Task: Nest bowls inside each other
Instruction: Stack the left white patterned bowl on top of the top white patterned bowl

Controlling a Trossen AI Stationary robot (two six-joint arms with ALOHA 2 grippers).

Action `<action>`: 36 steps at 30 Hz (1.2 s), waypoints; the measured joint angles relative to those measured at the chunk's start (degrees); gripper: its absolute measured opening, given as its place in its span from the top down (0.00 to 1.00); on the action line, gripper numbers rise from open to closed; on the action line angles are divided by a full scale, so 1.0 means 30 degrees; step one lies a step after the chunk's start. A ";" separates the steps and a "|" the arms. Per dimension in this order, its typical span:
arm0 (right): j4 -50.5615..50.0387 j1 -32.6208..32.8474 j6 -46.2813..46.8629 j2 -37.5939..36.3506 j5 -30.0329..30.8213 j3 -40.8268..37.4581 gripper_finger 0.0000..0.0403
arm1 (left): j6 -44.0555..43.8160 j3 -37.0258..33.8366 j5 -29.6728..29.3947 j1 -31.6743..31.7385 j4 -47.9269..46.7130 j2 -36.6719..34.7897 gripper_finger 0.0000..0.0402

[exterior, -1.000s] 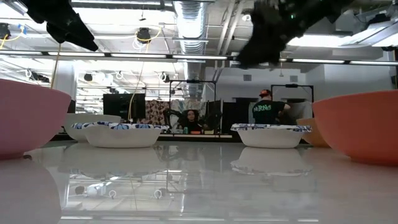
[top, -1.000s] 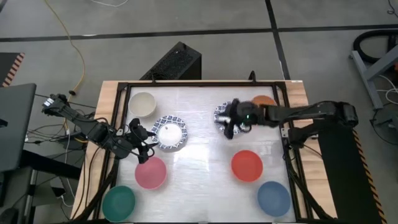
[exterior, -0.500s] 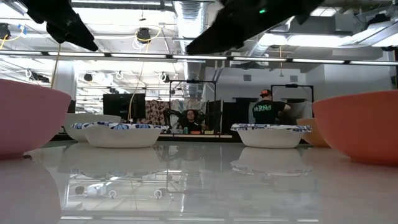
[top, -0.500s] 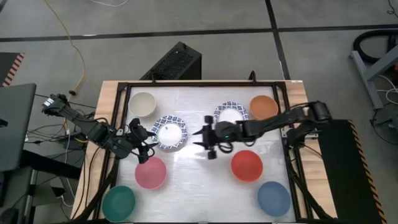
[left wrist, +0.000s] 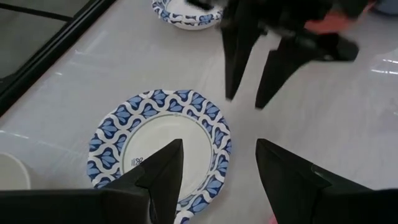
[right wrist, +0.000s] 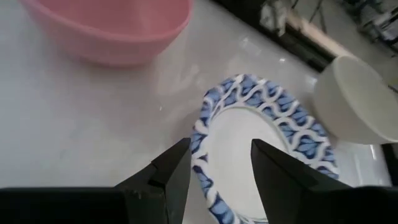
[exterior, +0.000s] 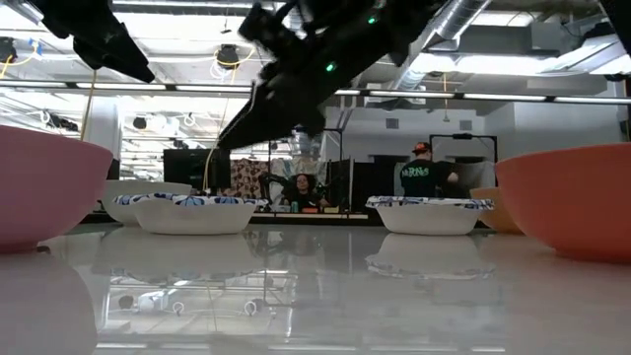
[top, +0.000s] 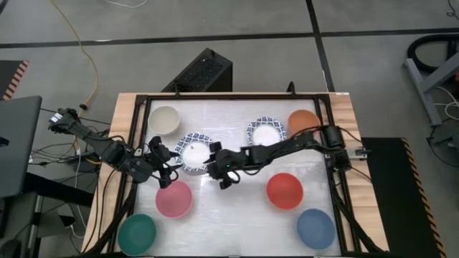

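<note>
Right gripper (top: 221,174) swung across from the far patterned bowl (top: 265,133), fingers apart and empty, now just beside near patterned bowl (top: 195,152). Left gripper (top: 166,164), open, flanking its other side. Probably approaching a pickup; nothing nested yet.

Both my arms are dark, near black, built of slim jointed links. The left arm (top: 107,150), at centre left of the high frame, has loose black cables trailing off its base end. The right arm (top: 287,147), across the middle, is smoother, with a chunky block at its base. A small green light glows on it in the low view. Each tool carries two dark, tapered, wedge-shaped fingers (left wrist: 161,177), matte, no markings I can read.
</note>
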 joint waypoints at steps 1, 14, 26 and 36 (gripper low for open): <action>-0.0201 0.0000 -0.0024 0.0385 0.0000 0.0426 0.53 | 0.0000 0.0000 0.0039 0.0005 0.0001 0.0000 0.52; -0.2447 -0.0207 -0.1050 0.3558 0.1011 0.3106 0.53 | -0.0065 0.0000 0.0243 -0.0001 -0.0046 0.0000 0.52; -0.2666 -0.0373 -0.1338 0.3785 0.3548 0.3106 0.65 | -0.0073 0.0000 0.0251 -0.0001 -0.0044 0.0000 0.52; -0.2987 0.0039 -0.1299 0.3783 0.4132 0.3106 0.97 | -0.0202 0.0000 0.0251 -0.0001 -0.0051 0.0000 0.52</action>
